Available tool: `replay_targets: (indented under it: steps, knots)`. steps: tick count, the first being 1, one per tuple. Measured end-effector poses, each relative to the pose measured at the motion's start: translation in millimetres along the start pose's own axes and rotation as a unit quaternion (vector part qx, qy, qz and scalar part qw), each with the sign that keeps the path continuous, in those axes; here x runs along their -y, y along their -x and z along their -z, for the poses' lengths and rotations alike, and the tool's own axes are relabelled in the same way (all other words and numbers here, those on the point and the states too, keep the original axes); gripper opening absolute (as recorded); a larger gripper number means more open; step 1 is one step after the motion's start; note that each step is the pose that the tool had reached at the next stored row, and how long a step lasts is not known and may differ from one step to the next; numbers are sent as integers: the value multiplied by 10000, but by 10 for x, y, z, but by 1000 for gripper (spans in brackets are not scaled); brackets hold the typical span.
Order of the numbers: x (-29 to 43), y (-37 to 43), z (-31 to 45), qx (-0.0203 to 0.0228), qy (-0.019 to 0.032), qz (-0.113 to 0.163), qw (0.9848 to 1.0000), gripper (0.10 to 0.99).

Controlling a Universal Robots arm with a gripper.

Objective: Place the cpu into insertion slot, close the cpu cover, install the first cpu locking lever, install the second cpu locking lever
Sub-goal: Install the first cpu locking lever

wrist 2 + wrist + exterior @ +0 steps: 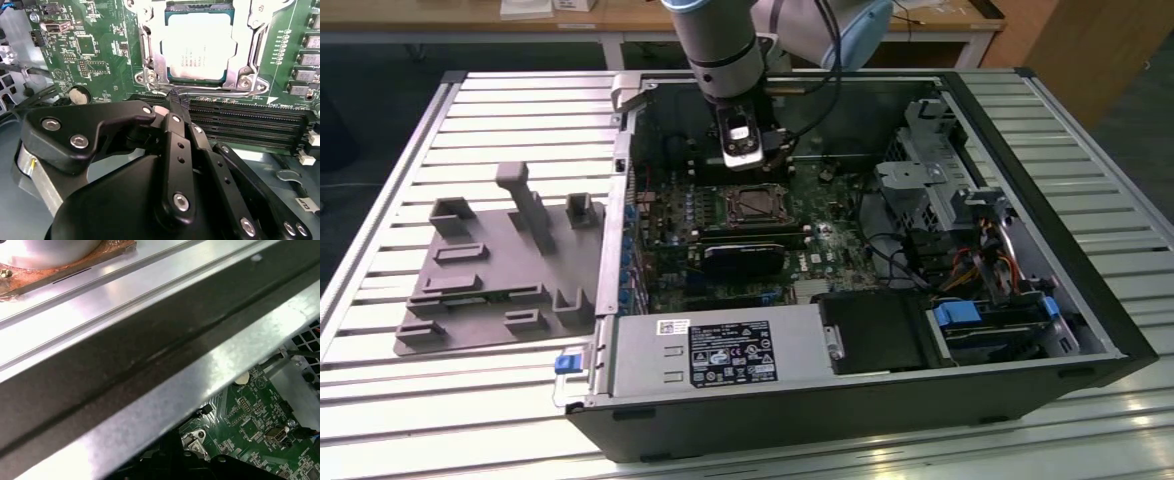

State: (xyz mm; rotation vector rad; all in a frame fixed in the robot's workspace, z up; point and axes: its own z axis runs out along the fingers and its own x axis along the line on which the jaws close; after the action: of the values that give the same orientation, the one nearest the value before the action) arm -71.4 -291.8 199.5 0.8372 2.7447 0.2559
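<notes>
- The cpu (199, 47) lies flat in the insertion slot (245, 82), dull metal top facing up. It is square, so it has no long axis, and its edges run parallel to the slot's grey metal edging.
- The cpu cover (239, 40) is down over the chip. Its frame bands lie along the chip's sides, and the metal top shows through the window.
- A thin locking lever (210, 90) runs along the slot's edge, on the side facing the long black memory slots (240, 122). I cannot tell whether it is latched.
- In the second wrist view the gripper (175, 102) is narrow, its fingers drawn together with no gap showing. The tips are at that lever, between the slot and the memory slots. I cannot tell whether they actually pinch the wire.
- In the exterior view the gripper (747, 160) hangs at 12 o'clock of the slot, just beside it, on an arm coming straight down into the open computer case (854, 420).
- A black rectangular block (747, 258) sits on the board at 6 o'clock of the slot. The power supply (720, 350) is further out at 6 o'clock, and the drive bay (981, 315) with blue latches is at 4 o'clock.
- In the first wrist view, green motherboard (250, 425) shows past a shiny metal edge.
- The case lies on its side on a slatted metal table (400, 400). A grey moulded fixture (480, 290) lies at 9 o'clock of the case.
- Pale wooden desks (454, 15) stand behind at 12 o'clock.
</notes>
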Motion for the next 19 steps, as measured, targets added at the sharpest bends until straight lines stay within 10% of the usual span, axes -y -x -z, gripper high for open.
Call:
replay_targets:
  steps: [19]
  knots:
    - [-42, 34, 161, 0, 1, 0, 10000, 102]
